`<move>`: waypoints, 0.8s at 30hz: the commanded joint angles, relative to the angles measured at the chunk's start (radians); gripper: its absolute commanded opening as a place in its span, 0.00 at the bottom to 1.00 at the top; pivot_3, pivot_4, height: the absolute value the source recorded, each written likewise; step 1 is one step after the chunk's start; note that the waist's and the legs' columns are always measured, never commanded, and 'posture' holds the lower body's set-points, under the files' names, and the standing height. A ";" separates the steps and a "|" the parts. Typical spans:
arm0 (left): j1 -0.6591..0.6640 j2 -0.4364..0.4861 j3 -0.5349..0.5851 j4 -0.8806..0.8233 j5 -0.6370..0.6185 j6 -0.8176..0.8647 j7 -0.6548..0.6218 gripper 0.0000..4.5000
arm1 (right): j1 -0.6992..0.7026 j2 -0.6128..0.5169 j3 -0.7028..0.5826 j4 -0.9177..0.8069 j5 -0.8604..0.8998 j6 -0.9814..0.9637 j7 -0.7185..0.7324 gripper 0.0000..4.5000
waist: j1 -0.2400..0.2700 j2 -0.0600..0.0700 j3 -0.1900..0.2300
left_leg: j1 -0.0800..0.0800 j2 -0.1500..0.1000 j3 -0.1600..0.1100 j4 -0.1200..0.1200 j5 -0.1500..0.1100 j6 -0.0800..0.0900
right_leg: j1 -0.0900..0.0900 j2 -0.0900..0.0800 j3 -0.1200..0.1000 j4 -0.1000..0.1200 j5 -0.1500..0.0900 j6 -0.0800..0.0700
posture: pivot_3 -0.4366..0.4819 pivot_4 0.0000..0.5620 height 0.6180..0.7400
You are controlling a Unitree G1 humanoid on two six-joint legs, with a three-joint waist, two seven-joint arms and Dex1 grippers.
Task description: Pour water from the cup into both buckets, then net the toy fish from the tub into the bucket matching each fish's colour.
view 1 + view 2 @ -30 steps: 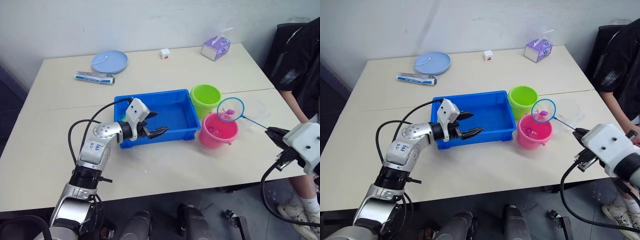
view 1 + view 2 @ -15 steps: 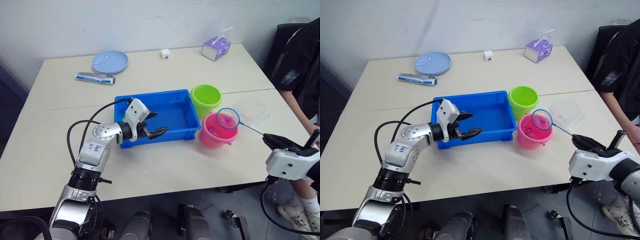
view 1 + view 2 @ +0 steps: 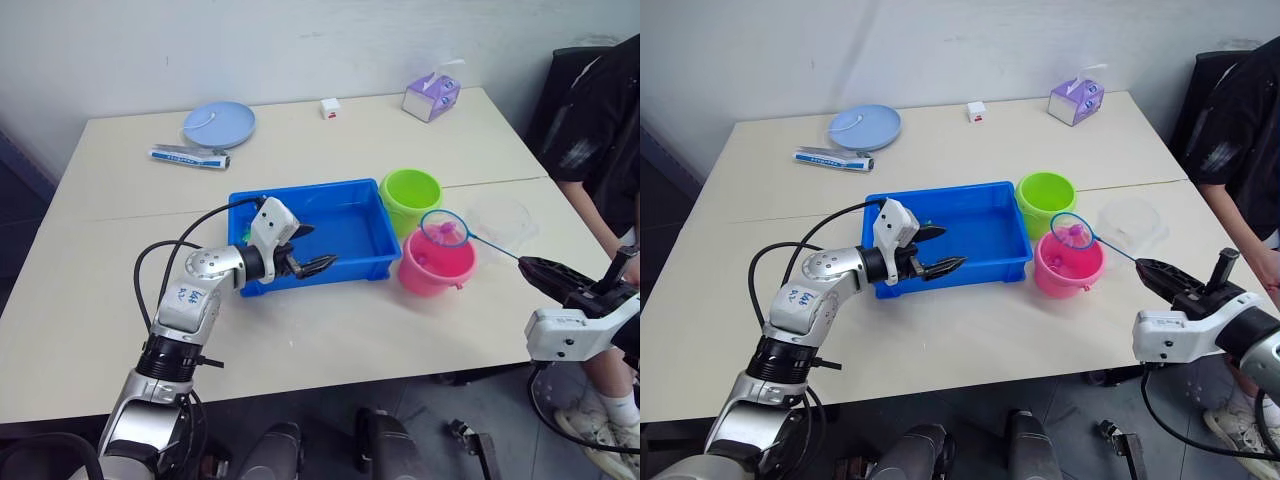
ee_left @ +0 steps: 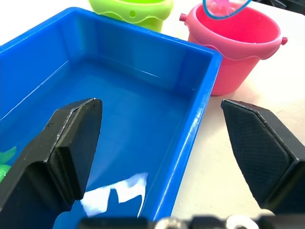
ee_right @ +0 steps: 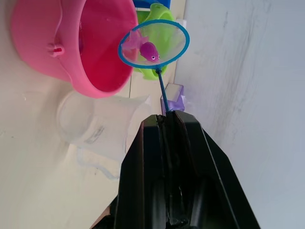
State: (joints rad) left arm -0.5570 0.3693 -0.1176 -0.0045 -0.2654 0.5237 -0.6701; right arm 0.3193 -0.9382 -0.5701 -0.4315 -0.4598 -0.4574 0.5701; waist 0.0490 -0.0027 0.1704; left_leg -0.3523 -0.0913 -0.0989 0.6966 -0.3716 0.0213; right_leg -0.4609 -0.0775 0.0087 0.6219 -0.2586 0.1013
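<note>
One beige table [image 3: 330, 150], white wall [image 3: 250, 45]

My left gripper [image 3: 308, 247] hangs spread wide over the tub's [image 3: 352, 262] near rim, while my right gripper [image 3: 1158, 273] is clamped on the net [image 3: 1073, 230] handle.

Over the last second the right gripper [image 3: 537, 268] swung down and rolled over, and the net [image 3: 444, 228] it held dropped lower and shifted left, from above the pink bucket's [image 3: 436, 264] right side to over its far rim, nearer the green bucket [image 3: 411, 195].
</note>
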 commanded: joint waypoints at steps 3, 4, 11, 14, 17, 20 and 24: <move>0.006 0.002 0.017 -0.057 -0.008 0.000 0.007 0.95 | -0.039 -0.013 -0.035 0.012 -0.014 -0.007 -0.020 0.17 | -0.001 0.000 0.000 | 0.000 0.000 0.000 0.000 0.000 0.000 | 0.000 0.000 0.000 0.000 0.000 0.000 | 0.48 0.27 1.00; 0.007 0.002 0.016 -0.060 -0.008 0.001 0.008 0.95 | -0.032 -0.015 -0.032 0.017 -0.037 -0.022 -0.022 0.17 | -0.002 0.000 0.000 | 0.000 0.000 0.000 0.000 0.000 0.000 | 0.000 0.000 0.000 0.000 0.000 0.000 | 0.48 0.27 1.00; 0.016 0.005 0.018 -0.072 -0.009 0.006 0.009 0.95 | -0.043 -0.008 -0.024 0.027 -0.029 -0.031 -0.018 0.17 | -0.001 0.000 0.000 | 0.000 0.000 0.000 0.000 0.000 0.000 | 0.000 0.000 0.000 0.001 0.000 0.000 | 0.48 0.27 1.00; 0.018 0.007 0.021 -0.070 -0.009 0.007 0.009 0.95 | -0.071 -0.013 -0.039 0.033 -0.008 -0.004 -0.017 0.17 | -0.001 0.000 0.000 | 0.000 0.000 0.000 0.000 0.000 0.000 | 0.000 0.000 0.000 0.001 0.000 0.000 | 0.48 0.27 1.00; 0.017 0.007 0.020 -0.072 -0.009 0.008 0.009 0.95 | -0.053 -0.009 -0.039 0.020 -0.023 -0.018 -0.011 0.17 | -0.001 0.000 0.000 | 0.000 0.000 0.000 0.001 0.000 0.000 | 0.000 0.000 0.000 0.001 0.000 0.000 | 0.48 0.27 1.00; 0.014 0.005 0.019 -0.067 -0.009 0.005 0.008 0.95 | -0.060 -0.008 -0.039 0.013 -0.015 -0.006 -0.007 0.17 | -0.002 0.000 0.000 | 0.000 0.000 0.000 0.001 0.000 0.000 | 0.000 0.000 0.000 0.001 0.000 0.000 | 0.48 0.27 1.00; 0.012 0.006 0.019 -0.064 -0.009 0.003 0.004 0.95 | -0.047 -0.006 -0.052 -0.006 -0.004 -0.009 0.000 0.17 | 0.000 0.000 0.000 | 0.000 0.000 0.000 0.001 0.000 0.000 | 0.000 0.000 0.000 0.001 0.000 0.000 | 0.48 0.27 1.00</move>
State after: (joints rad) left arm -0.5392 0.3714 -0.1161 -0.0324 -0.2671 0.5359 -0.6642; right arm 0.2839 -0.9400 -0.5741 -0.3986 -0.4865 -0.4688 0.5728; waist 0.0486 -0.0026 0.1704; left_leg -0.3521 -0.0913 -0.0987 0.6972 -0.3716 0.0213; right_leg -0.4608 -0.0774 0.0091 0.6227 -0.2586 0.1013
